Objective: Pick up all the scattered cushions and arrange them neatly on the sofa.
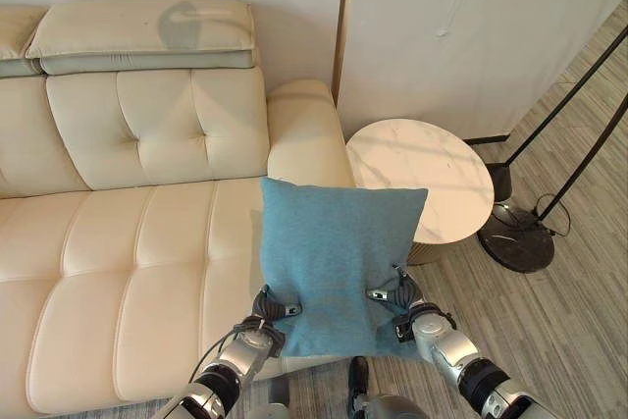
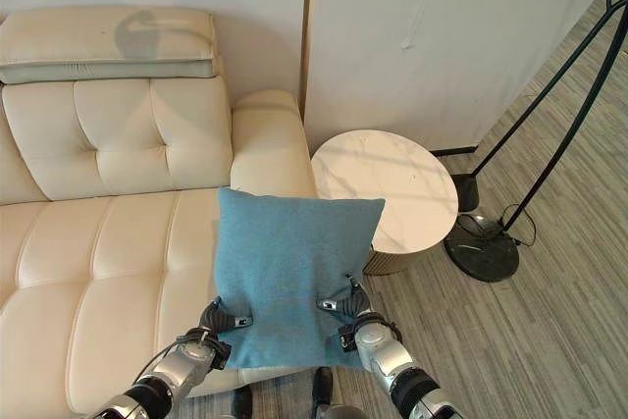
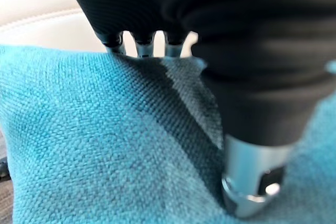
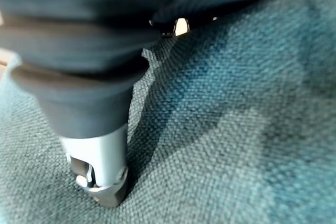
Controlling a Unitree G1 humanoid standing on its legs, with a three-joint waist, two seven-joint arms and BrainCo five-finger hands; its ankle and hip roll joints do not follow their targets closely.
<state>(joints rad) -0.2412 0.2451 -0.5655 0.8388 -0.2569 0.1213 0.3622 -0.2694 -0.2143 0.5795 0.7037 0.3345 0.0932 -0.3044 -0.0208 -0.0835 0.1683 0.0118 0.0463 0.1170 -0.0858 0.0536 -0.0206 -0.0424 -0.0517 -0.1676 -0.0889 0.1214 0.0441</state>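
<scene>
Cream leather sofa (image 1: 128, 242) across the left of the head views, tufted back and a loose headrest pad on top, seat bare of cushions. Round white marble side table (image 1: 422, 169) just beside the sofa's arm, black floor lamp base (image 1: 515, 237) farther right on the wood-plank floor.

Blue cushion (image 1: 334, 257) held upright in front, flat face toward the camera, overlapping the seat's right end and the sofa arm, its right corner over the table's edge. Lower edge at the front lip of the seat, top edge toward the backrest.

Left hand (image 1: 270, 306) pinching the lower left corner, right hand (image 1: 397, 296) pinching the lower right corner; thumbs pressed on the near face in both wrist views, fingers curled behind the fabric. Both equally near, one at each bottom corner.

Likely next: forward and slightly left, away from the hands, until the cushion leans against the backrest in the corner by the arm.
</scene>
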